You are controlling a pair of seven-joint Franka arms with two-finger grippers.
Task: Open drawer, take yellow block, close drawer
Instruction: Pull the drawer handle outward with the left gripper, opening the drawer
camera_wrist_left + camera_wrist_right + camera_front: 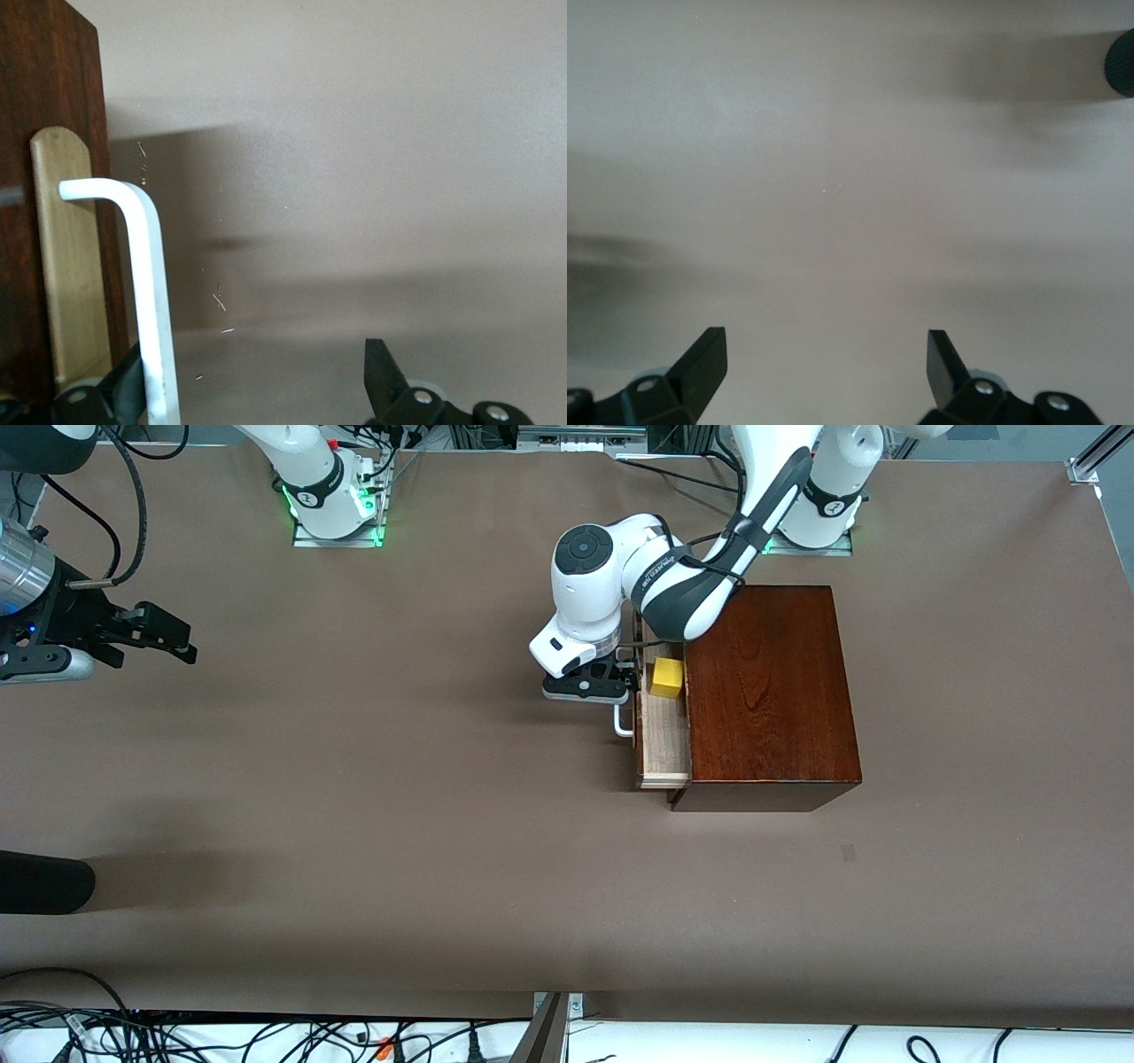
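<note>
Drawer [663, 735] part-open; yellow block [666, 677] inside, just beside left claw [620, 682], toward the box. Left claw open, straddling white handle [151, 301]. Right claw [164, 638] open, waits well apart over worktop [354, 797].

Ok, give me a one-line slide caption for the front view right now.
Left gripper open at the white handle of the part-open drawer, yellow block inside; right gripper waits open.

My left arm covers the upper stretch of the drawer [664, 731] and part of its white handle [624, 724]. The yellow block's [666, 677] lower faces sit hidden in the tray. My right end effector [182, 640] is partly cut by the frame edge.
</note>
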